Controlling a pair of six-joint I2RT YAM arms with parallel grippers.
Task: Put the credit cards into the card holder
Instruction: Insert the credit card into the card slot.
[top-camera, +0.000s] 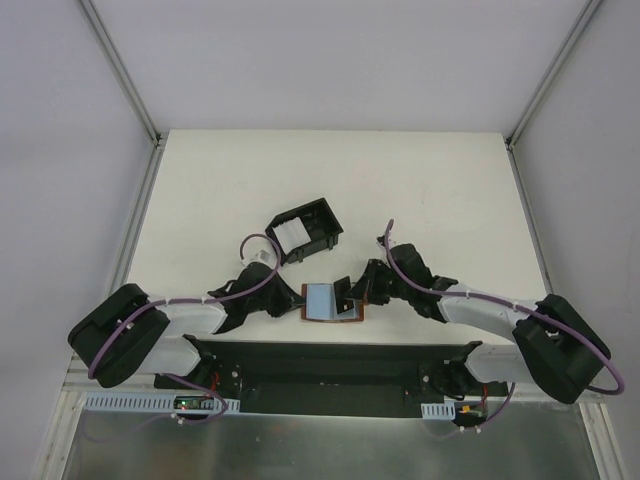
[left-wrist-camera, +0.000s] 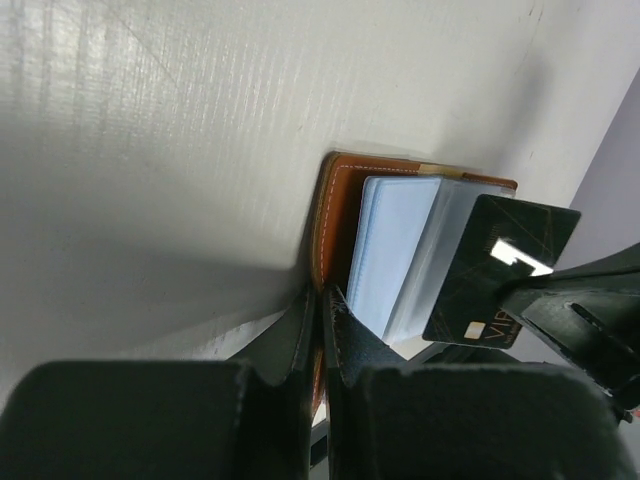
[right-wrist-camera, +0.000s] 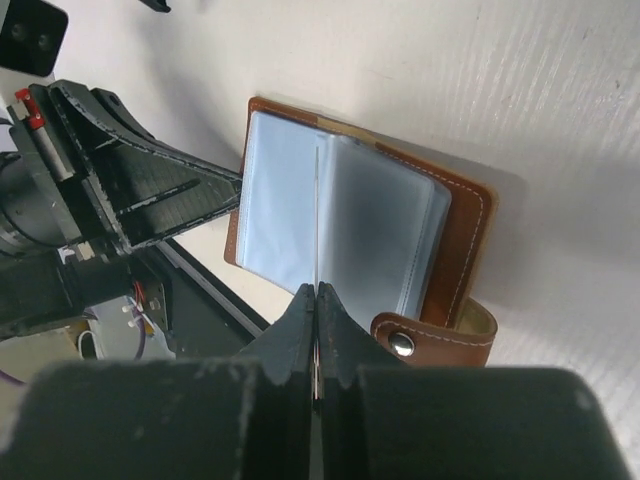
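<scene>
The black open bin (top-camera: 322, 220) stands at mid-table with white cards (top-camera: 290, 238) lying in it. The brown leather wallet (top-camera: 322, 302) lies open near the front edge, showing pale blue-grey sleeves. My left gripper (top-camera: 292, 300) is shut on the wallet's left cover (left-wrist-camera: 335, 200), its tips (left-wrist-camera: 322, 296) pinching the leather edge. My right gripper (top-camera: 352, 292) is shut on a credit card held upright over the wallet's sleeves. The card shows dark with a gold chip in the left wrist view (left-wrist-camera: 500, 265) and edge-on in the right wrist view (right-wrist-camera: 316, 200), between the shut tips (right-wrist-camera: 316, 292).
The wallet's snap strap (right-wrist-camera: 435, 340) sticks out at its right side. The black base rail (top-camera: 330, 365) runs along the table's front edge just below the wallet. White walls and metal frame posts (top-camera: 140, 215) bound the table on the left, right and back.
</scene>
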